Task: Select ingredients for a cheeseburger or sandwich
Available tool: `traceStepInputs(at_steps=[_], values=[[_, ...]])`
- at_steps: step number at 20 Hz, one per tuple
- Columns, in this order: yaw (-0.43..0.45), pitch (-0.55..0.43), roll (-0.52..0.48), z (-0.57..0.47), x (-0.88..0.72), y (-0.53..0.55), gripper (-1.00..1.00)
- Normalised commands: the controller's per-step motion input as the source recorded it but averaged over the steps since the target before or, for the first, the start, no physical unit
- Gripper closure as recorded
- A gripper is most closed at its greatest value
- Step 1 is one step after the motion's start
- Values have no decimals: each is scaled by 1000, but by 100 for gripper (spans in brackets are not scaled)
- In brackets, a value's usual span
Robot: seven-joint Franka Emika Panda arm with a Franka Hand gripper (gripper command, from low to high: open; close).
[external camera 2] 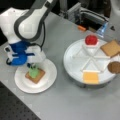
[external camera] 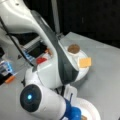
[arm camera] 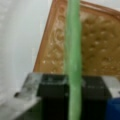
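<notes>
Grey tabletop [external camera 2: 65, 100] runs across both front views, matte and bare around the dishes; near a front view's bottom left it gives way to a dark perforated board [external camera 2: 12, 106]. Behind the table the room is black, with cabling and blurred equipment at the far edge. No writing or label is legible anywhere.

On the left of a front view sits a plain white plate [external camera 2: 46, 83], and on it a tan-brown toast square [external camera 2: 37, 76]. The gripper [external camera 2: 32, 68] hangs right over that toast, its fingers closed on a green disc [external camera 2: 33, 72] held on edge; in the wrist view the disc [arm camera: 73, 57] runs as an upright green strip between the dark fingers [arm camera: 53, 93], with the toast [arm camera: 100, 47] behind it.

To the right stands the white segmented tray [external camera 2: 75, 56]. Its compartments hold a red disc [external camera 2: 91, 39], another toast square [external camera 2: 111, 48], a dark brown patty [external camera 2: 114, 67] and a yellow cheese square [external camera 2: 90, 77].
</notes>
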Motion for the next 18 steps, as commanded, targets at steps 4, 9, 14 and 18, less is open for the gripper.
traceStepInputs(at_steps=[4, 9, 14, 18], values=[[229, 74, 146, 32, 272, -212, 100], [228, 70, 151, 29, 240, -214, 100], [223, 67, 142, 26, 208, -240, -100], [220, 69, 139, 19, 206, -251, -100]])
